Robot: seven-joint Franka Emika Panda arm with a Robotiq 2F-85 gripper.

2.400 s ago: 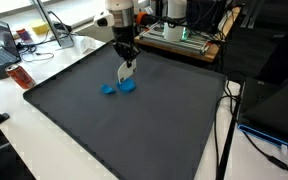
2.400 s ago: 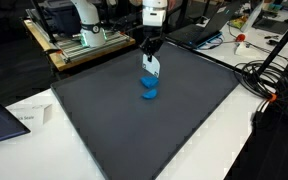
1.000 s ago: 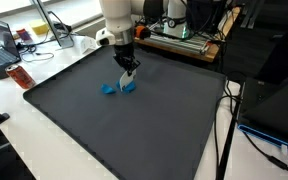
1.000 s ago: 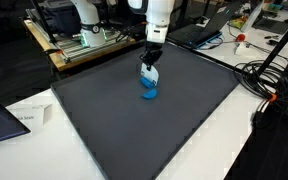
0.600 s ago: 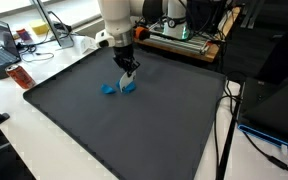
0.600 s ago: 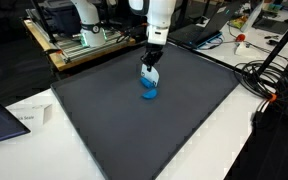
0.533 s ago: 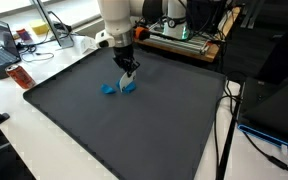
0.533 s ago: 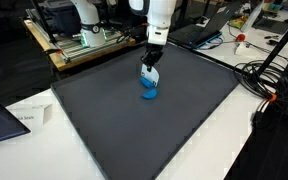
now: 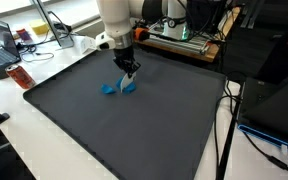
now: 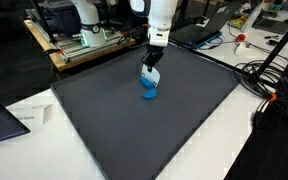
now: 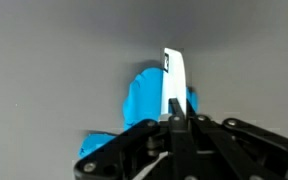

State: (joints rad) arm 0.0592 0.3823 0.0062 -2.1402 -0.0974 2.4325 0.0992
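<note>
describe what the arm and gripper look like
The arm is glossy white, built of thick rounded segments, and ends in a darker wrist section. The gripper below it is black and compact. In the wrist view its fingers show as slim black angular links that converge to a narrow tip. No loose cables or readable markings are visible on it.

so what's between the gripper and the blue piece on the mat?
A thin white piece, pinched in the shut gripper, sticks out over the blue piece. This is clearest in the wrist view; whether they touch is unclear.
</note>
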